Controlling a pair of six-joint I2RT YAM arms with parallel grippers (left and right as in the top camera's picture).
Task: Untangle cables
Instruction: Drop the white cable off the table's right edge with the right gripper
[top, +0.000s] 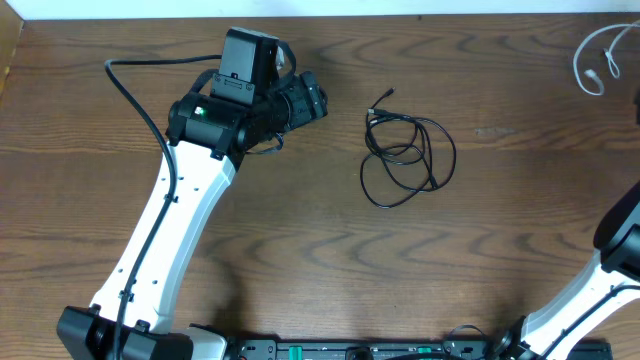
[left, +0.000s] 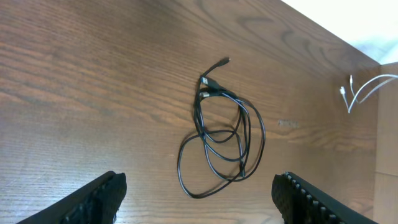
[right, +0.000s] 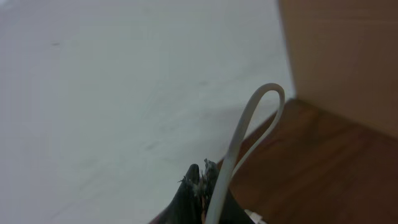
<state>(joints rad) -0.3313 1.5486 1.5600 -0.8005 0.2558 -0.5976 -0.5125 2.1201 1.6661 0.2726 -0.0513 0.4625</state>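
Right fingers (right: 189, 193) pinch the white cable (right: 247, 124), its loop sticking up.
Left fingers (left: 102, 198) are wide open, holding nothing, above the table (left: 93, 74). Black cable (left: 222, 132) lies in loose loops on the table, well apart from the white one.

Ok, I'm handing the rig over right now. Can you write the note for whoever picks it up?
Left gripper: open, empty, hovering short of the black cable.
Right gripper: at the far right corner of the table. The white cable loops up right at its fingers; I cannot confirm a grip.
Done: the two cables lie well apart, not crossing each other.
Left: the black cable sits mid-table in overlapping loops, plugs at its far end. Straighten it, then lay the white one flat.
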